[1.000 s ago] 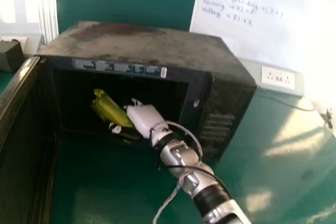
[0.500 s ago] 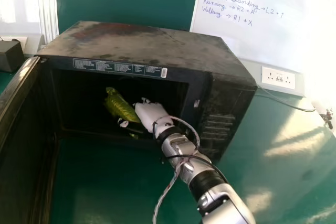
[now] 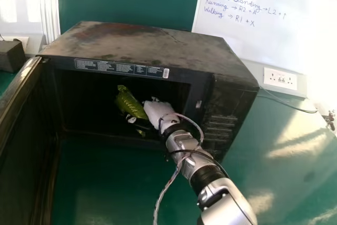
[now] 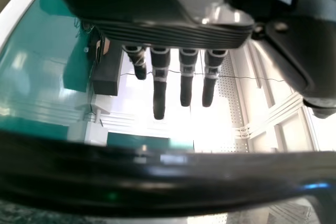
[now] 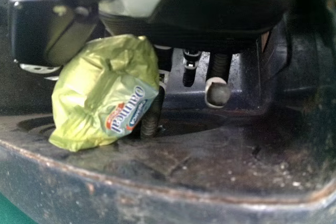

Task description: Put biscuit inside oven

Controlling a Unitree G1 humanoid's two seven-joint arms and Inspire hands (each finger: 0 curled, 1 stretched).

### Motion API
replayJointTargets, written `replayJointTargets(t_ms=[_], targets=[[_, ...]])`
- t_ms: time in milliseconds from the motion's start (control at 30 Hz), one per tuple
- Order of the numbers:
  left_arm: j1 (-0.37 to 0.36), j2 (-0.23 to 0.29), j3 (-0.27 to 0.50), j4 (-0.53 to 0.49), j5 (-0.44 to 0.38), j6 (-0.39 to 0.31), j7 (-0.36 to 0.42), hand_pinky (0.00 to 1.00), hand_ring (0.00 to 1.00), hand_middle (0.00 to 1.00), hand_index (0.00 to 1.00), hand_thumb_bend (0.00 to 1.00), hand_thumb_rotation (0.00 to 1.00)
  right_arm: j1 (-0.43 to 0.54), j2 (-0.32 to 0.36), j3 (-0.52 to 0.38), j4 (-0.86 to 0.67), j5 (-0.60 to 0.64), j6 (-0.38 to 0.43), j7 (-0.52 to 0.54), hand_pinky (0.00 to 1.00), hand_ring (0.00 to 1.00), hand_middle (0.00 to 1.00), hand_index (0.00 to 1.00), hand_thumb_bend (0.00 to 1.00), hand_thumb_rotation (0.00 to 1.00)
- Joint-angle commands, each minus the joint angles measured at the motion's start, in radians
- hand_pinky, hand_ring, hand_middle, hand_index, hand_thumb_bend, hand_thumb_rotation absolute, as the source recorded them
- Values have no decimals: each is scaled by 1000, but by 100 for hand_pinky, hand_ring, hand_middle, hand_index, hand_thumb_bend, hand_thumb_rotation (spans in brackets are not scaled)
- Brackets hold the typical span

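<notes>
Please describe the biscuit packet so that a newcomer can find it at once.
Find the big dark oven with its open door, and look into its cavity. The robot's right hand reaches in there. The packet is at that hand, crinkled and bright yellow-green, unlike the dark walls and white hand.

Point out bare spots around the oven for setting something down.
Bare table lies before the oven, between its open door and the right arm, and right of the oven below the socket; its roof is bare too. Crowded: inside, where the right hand holds the biscuit packet.
</notes>
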Motion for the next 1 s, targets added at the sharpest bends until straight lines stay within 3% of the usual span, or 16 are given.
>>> replayJointTargets(t_ms=[0,433,967], targets=[[24,-61,-12,-7,-1,-10,0,93,75,90,87,85,99,-36,-5,2,17,8,21,-3,2,8,43,49,51,0],[24,-56,-20,-1,-9,-14,-9,93,81,90,88,86,98,-70,1,3,37,18,63,38,2,8,43,49,51,0],[3,-47,-12,58,-14,-54,-42,92,81,90,89,85,100,-81,11,-6,47,42,67,47,2,11,41,50,51,0]])
